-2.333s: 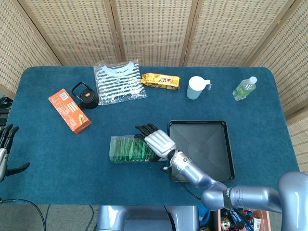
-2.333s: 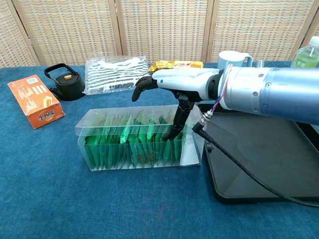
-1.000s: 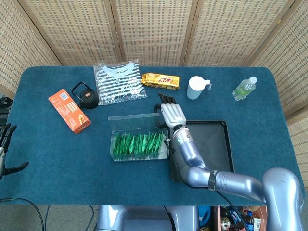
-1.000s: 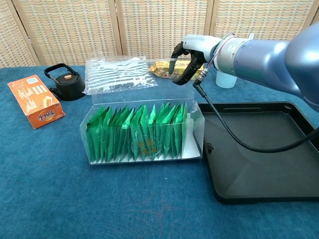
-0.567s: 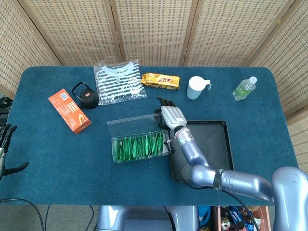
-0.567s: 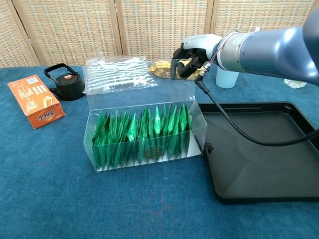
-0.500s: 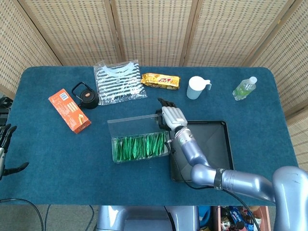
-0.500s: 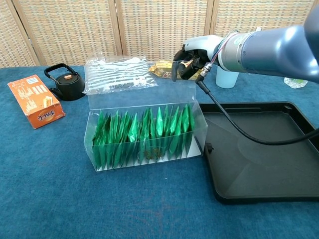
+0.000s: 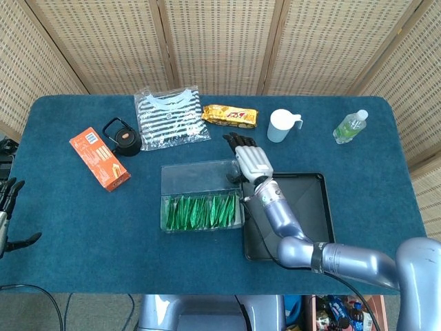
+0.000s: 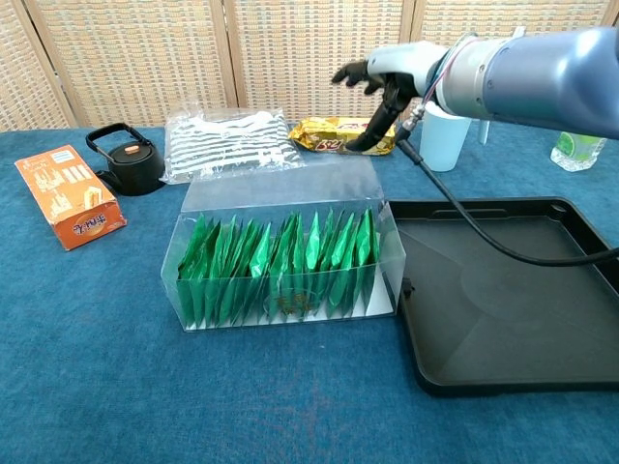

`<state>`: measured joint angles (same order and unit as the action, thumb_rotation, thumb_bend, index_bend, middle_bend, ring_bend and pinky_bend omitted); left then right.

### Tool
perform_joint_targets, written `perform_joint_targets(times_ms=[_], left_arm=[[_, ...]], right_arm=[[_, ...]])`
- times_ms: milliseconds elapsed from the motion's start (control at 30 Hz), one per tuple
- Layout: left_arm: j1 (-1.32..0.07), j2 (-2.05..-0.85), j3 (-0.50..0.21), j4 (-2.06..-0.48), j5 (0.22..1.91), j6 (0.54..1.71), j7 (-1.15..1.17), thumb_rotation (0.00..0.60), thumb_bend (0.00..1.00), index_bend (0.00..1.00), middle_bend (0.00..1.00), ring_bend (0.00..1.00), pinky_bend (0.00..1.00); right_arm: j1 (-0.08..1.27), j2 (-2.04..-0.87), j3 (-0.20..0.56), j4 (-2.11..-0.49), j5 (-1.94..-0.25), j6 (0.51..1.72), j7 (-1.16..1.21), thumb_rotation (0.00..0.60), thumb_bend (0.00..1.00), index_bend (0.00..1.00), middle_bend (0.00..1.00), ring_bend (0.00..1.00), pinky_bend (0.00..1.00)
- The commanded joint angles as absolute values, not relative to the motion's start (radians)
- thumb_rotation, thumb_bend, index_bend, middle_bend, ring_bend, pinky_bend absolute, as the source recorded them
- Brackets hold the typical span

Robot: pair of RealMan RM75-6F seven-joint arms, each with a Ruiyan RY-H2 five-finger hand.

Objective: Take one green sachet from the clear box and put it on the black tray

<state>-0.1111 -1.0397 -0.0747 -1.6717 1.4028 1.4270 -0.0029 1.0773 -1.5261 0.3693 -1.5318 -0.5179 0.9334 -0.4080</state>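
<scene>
Lid: we have swung the clear box (image 10: pixel 280 261)'s transparent lid back; half a second ago our right hand (image 10: pixel 387 72) pinched its far right corner, and now the flap lies folded away on the far side, the top standing open.
Right hand: lifted clear of the lid, fingers (image 9: pixel 238 140) spread and holding nothing, it hangs above the far right corner of the box, near the gold snack packet (image 10: pixel 340 134).
Left hand: our left hand (image 9: pixel 8 207) waits at the far left edge of the head view, off the worktop (image 9: pixel 83 234), fingers apart and empty.
Green sachets: the sachets (image 10: pixel 276 261) stand upright in a packed row inside the box, none yet taken out.
Black tray: the tray (image 10: pixel 513 290) sits bare just right of the box, its left edge almost touching it.
Bystanders: an orange carton (image 9: pixel 98 158), a small black kettle (image 9: pixel 123 136), a striped garment in a bag (image 9: pixel 167 116), a white cup (image 9: pixel 282 125) and a green-tinted bottle (image 9: pixel 350 126) line the far side.
What it means: we judge the opening step finished; next the right hand must come down into the row and pinch one sachet, a tight fit.
</scene>
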Motion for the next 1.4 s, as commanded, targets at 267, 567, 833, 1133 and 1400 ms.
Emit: perform_joint_targets(times_ms=[267, 567, 833, 1133, 1400], left_arm=[[-0.111, -1.04, -0.072, -1.678, 1.415, 1.433, 0.003, 0.6, 0.12, 0.0, 0.0, 0.0, 0.0], [-0.11, -1.039, -0.071, -1.68, 1.415, 1.434, 0.0, 0.6, 0.12, 0.0, 0.0, 0.0, 0.0], [-0.11, -1.035, -0.071, -1.676, 1.417, 1.433, -0.013, 0.6, 0.12, 0.0, 0.0, 0.0, 0.0], [-0.113, -1.037, -0.07, -1.674, 1.419, 1.429, -0.014, 0.6, 0.12, 0.0, 0.0, 0.0, 0.0], [-0.113, -1.038, -0.069, -1.673, 1.419, 1.428, -0.012, 0.6, 0.12, 0.0, 0.0, 0.0, 0.0]], right_arm=[[0.965, -1.496, 0.258, -1.56, -1.143, 0.954, -0.072, 0.6, 0.1, 0.27, 0.0, 0.0, 0.02], [0.986, -1.505, 0.182, -1.547, -1.333, 0.925, -0.121, 0.6, 0.26, 0.45, 0.0, 0.0, 0.06], [1.005, -1.516, 0.152, -1.527, -1.347, 0.881, -0.241, 0.6, 0.3, 0.47, 0.0, 0.0, 0.06], [1.006, -1.516, 0.138, -1.514, -1.355, 0.86, -0.286, 0.6, 0.31, 0.48, 0.0, 0.0, 0.06], [1.001, -1.513, 0.121, -1.496, -1.376, 0.852, -0.304, 0.6, 0.32, 0.48, 0.0, 0.0, 0.06]])
